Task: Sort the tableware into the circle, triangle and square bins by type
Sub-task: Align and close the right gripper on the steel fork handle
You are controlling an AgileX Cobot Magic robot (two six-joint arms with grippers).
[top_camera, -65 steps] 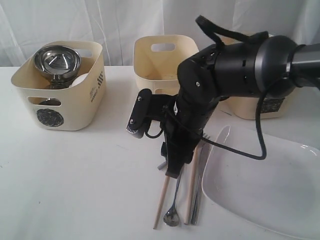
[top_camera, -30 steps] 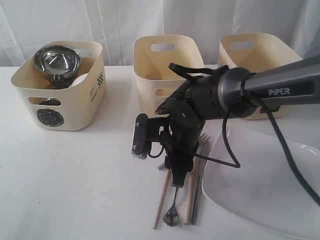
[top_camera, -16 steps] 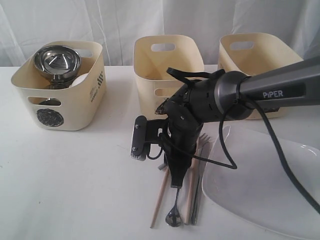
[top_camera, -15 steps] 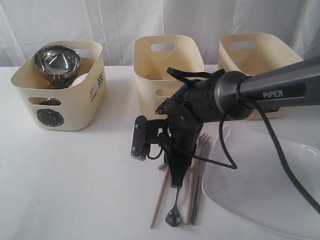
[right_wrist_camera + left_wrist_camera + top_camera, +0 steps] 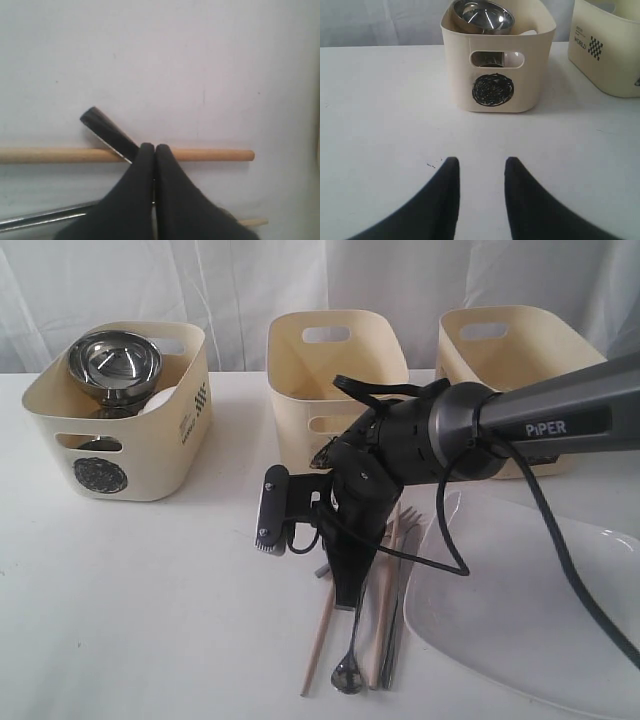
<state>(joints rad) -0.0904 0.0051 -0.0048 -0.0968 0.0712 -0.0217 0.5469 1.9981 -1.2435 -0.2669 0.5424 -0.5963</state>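
The right gripper point(image 5: 346, 600) is closed tight near the handle of the steel spoon point(image 5: 349, 674), which is between the two wooden chopsticks point(image 5: 320, 645) at 6 o'clock from the middle bin point(image 5: 300, 390), while the left gripper point(image 5: 481, 161) stands half open, holding nothing.

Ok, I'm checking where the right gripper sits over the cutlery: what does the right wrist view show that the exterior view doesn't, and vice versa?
Only the right wrist view: the right gripper shut, its tips overlapping a chopstick, and a dark flat metal end crossing that chopstick beside them. Only the exterior view: the left bin holding a steel bowl, the middle bin and right bin, the spoon, fork and plate. Both: the gripper, chopsticks and the white table.
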